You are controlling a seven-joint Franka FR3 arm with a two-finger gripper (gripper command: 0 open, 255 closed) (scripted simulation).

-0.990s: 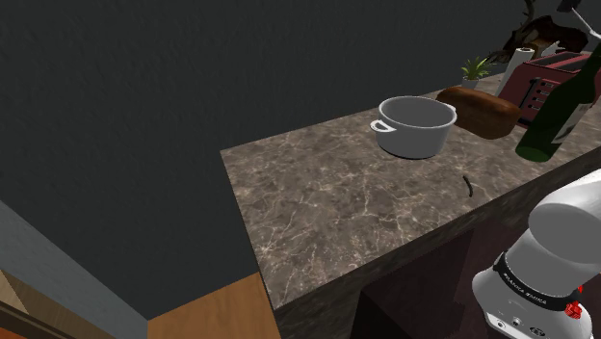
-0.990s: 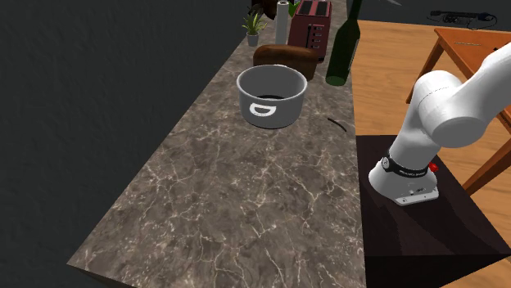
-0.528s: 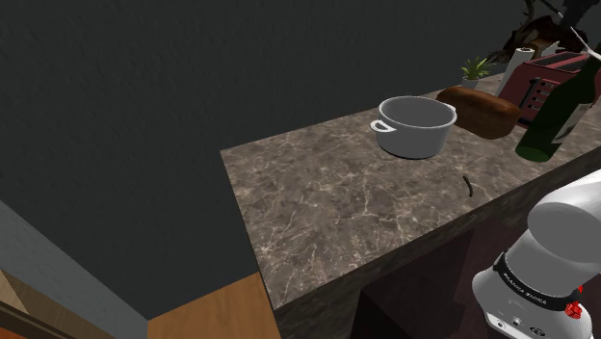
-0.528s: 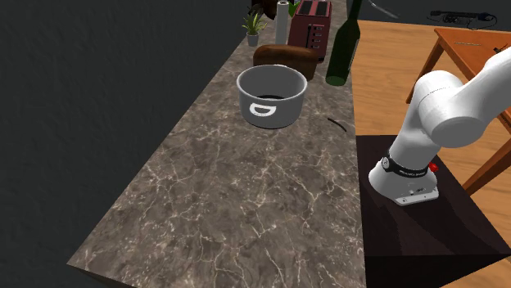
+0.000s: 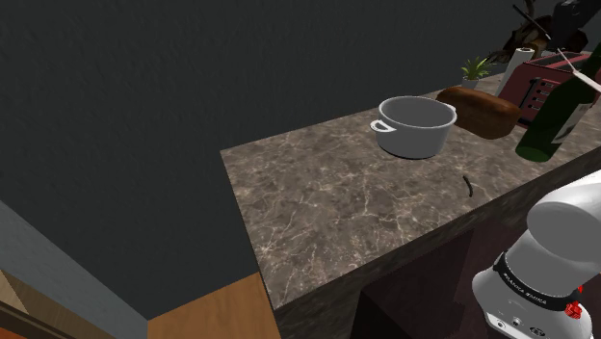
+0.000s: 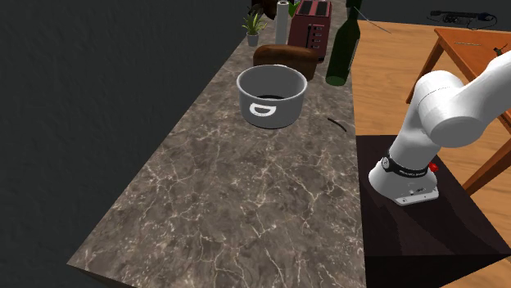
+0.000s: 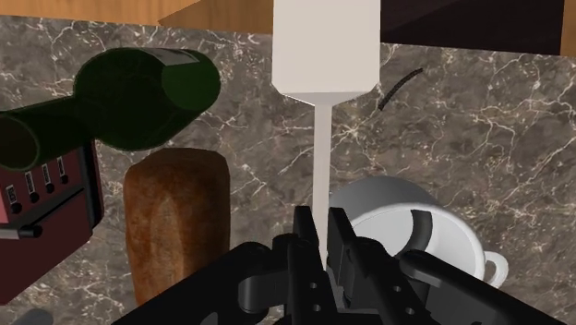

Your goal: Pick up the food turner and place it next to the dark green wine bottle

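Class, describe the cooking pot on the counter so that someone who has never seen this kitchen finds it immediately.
Start at the long marble-patterned countertop. Towards its cluttered end, just before the brown loaf, stands the pot. It alone is pale grey, round and open-topped, with a loop handle on its side.

food turner (image 7: 324, 55) blade tip cropped @ edge

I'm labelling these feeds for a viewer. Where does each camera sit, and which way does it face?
Shoulder view: beside the stand, looking down across the counter at the pot; the white arm shows at its base.
Second exterior view: above the counter's end, looking along it; arm and stand show.
Wrist view: on the hand, looking down; the fingers clasp the food turner.
All three share the pot and wine bottle.
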